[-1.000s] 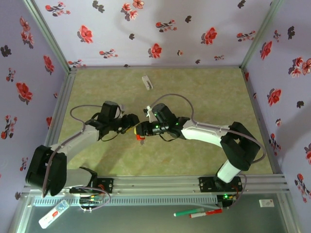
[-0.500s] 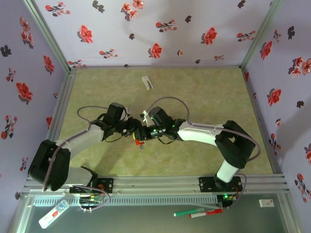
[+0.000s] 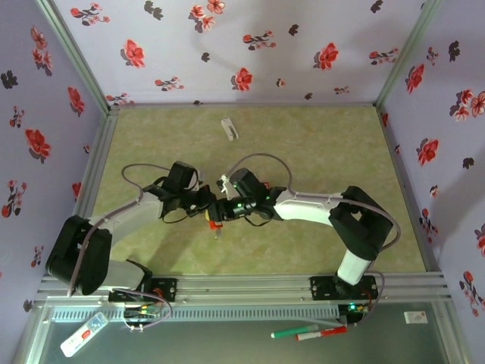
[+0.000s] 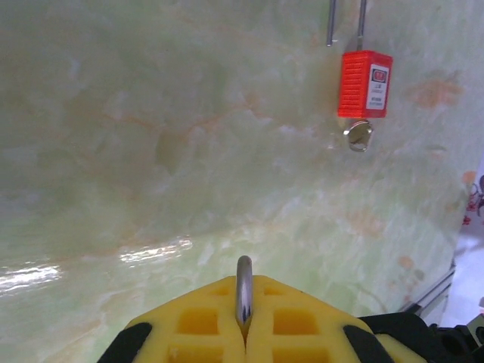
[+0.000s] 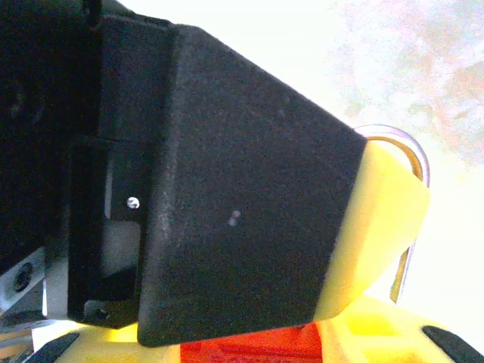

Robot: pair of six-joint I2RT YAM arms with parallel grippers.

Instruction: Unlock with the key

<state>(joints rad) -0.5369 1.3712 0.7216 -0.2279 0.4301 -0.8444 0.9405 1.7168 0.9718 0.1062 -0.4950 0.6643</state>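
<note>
Clenching my left tool (image 4: pixel 243 333) on a thin metal loop (image 4: pixel 243 291), near and left of the red padlock (image 4: pixel 365 83); the key (image 4: pixel 358 136) sits at the padlock's base. I'd hold this pinch steady and turn squarely.

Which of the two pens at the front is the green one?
The green pen is the left one; the red pen lies just right of it.

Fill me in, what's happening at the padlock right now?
Both arms meet mid-table by the red padlock, which has a key at its base. The left gripper is clamped shut on a thin metal piece. The right gripper sits close against it, something red between its jaws; its grip is unclear.
</note>
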